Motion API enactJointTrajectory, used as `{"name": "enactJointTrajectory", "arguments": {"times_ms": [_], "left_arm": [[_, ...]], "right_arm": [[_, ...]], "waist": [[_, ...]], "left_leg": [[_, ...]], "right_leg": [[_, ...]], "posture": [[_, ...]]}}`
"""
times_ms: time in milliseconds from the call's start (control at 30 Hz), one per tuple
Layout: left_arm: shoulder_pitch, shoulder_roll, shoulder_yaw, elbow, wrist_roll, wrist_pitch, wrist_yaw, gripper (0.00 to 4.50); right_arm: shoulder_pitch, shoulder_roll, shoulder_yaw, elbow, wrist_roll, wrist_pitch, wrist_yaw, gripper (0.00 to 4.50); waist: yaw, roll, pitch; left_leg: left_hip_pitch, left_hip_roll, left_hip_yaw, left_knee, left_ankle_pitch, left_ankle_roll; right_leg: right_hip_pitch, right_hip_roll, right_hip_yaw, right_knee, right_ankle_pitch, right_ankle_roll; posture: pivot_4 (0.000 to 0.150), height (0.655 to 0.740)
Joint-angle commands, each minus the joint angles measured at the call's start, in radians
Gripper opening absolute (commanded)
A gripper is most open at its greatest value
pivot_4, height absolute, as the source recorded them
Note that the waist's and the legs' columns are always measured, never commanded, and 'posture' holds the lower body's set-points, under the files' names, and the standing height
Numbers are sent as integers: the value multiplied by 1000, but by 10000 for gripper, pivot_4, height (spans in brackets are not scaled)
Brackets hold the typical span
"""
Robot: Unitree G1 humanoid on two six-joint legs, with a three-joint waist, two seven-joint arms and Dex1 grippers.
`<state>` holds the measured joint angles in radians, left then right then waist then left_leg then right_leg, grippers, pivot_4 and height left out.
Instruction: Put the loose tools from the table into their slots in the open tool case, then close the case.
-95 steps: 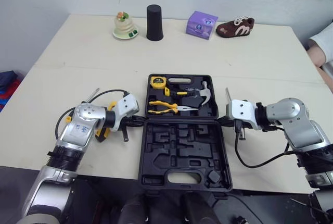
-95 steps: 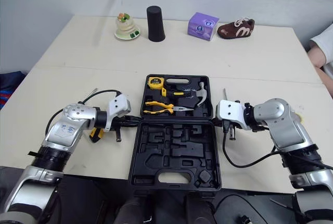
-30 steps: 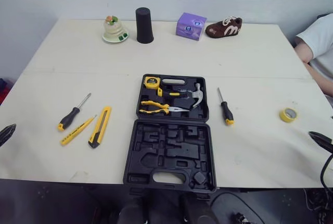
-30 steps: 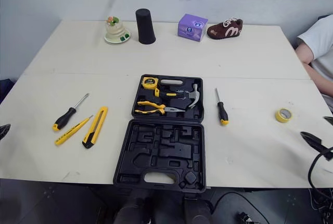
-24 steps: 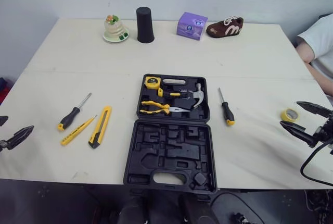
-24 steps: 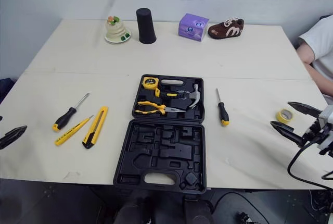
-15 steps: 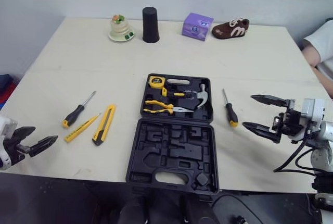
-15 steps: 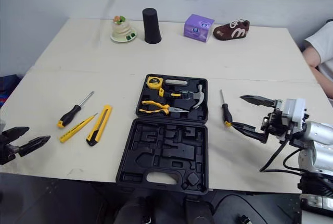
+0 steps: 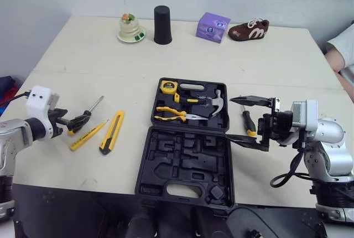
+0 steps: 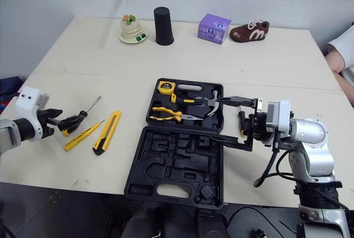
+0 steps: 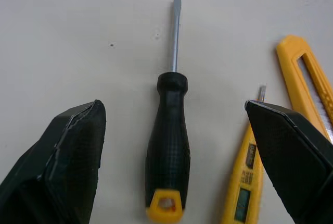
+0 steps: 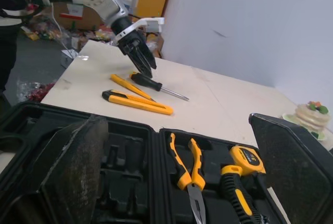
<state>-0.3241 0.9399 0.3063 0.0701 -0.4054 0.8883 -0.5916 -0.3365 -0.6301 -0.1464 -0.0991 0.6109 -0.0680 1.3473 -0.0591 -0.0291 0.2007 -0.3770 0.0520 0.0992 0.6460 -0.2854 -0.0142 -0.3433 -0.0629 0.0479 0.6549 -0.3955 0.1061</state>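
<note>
Light: bright, even, diffuse, from overhead; indoor. Table: pale top, evenly lit edge to edge. Shadows: short and soft; a faint one at the foot of the black cup, a thin one along the screwdriver in the left wrist view. Tool case: dark interior, low contrast between slots, slight sheen on the moulding. Floor below the near table edge: dim. White wall in the right wrist view: bright, flat

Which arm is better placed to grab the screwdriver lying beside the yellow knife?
Left. Its open left claw sits at that screwdriver, a finger either side of the handle; the right claw, also open, hangs at the tool case.
</note>
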Motion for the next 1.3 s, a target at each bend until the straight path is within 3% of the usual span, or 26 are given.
{"name": "enactJointTrajectory", "arguments": {"times_ms": [33, 200, 300, 467, 500, 633, 867, 1033, 1167, 1233, 1300], "left_arm": [[-35, 20, -15, 43, 38, 8, 13, 44809], [-48, 18, -50, 70, 59, 25, 8, 44809], [-41, 4, -54, 89, 58, 34, -1, 36359], [-24, -12, -68, 111, 60, 29, -22, 12665], [-27, -17, -59, 116, 64, 18, -11, 10027], [-40, -7, 24, 99, 74, -90, 16, 10048], [-134, -61, 11, -205, -117, -72, -120, 10048], [-205, -70, -247, -362, -115, -157, -327, 10048], [-304, -73, -463, -349, -4, -263, -463, 10048], [-331, -76, -505, -328, 20, -288, -496, 10048], [-406, -81, -654, -304, 159, -348, -540, 10048]], "right_arm": [[12, -9, -19, -72, -1, 18, -59, 45000], [23, -20, -19, -97, -15, 31, -95, 45000], [18, -21, -18, -108, -26, 34, -121, 45000], [13, -27, -14, -117, -33, 43, -137, 45000], [13, -28, -16, -114, -33, 43, -136, 45000], [36, -52, -38, -97, -22, 38, -111, 45000], [121, -153, -129, -43, 16, 83, -58, 45000], [229, -189, -162, -4, -36, 46, -24, 45000], [252, -200, -168, 79, -86, 2, -20, 45000], [252, -199, -168, 93, -86, -4, -19, 45000], [264, -204, -173, 98, -79, 0, -11, 45000]], "waist": [[1, 0, 0], [5, 0, 0], [4, 0, 0], [5, 0, 0], [5, 0, 0], [6, -1, 0], [32, -2, 0], [32, -2, 0], [29, -2, 0], [24, -2, 0], [24, -2, 1]], "left_leg": [[0, 0, 0, 0, 0, 0], [-2, 1, 0, 1, 0, 0], [-3, 0, 0, 2, 0, 0], [-2, 1, -1, 2, 0, 0], [-2, 0, -1, 2, 0, 0], [-2, -1, -3, 2, 0, 1], [-11, -5, -7, 5, 1, 3], [-10, -5, -6, 5, 1, 2], [-11, -4, -4, 6, 1, 3], [-8, -3, -1, 6, 1, 2], [-7, -2, -1, 6, 2, 1]], "right_leg": [[0, 0, -1, 0, 0, 0], [-1, -2, -3, 0, 0, 0], [-1, -3, -3, 0, 0, 0], [-2, -3, -5, 1, 0, 0], [-2, -3, -5, 1, 0, 0], [-1, -5, -7, 1, 0, 0], [-5, -11, -15, 1, 0, 0], [-2, -9, -15, -2, 0, 0], [-3, -5, -14, -3, 1, 1], [-2, 1, -13, -3, 1, 2], [-2, 1, -11, -2, 1, 2]], "posture": [[1500, 7400], [1500, 7400], [1500, 7400], [1500, 7400], [1500, 7400], [1500, 7400], [1500, 7400], [1500, 7400], [1500, 7400], [1500, 7400], [1500, 7400]]}}
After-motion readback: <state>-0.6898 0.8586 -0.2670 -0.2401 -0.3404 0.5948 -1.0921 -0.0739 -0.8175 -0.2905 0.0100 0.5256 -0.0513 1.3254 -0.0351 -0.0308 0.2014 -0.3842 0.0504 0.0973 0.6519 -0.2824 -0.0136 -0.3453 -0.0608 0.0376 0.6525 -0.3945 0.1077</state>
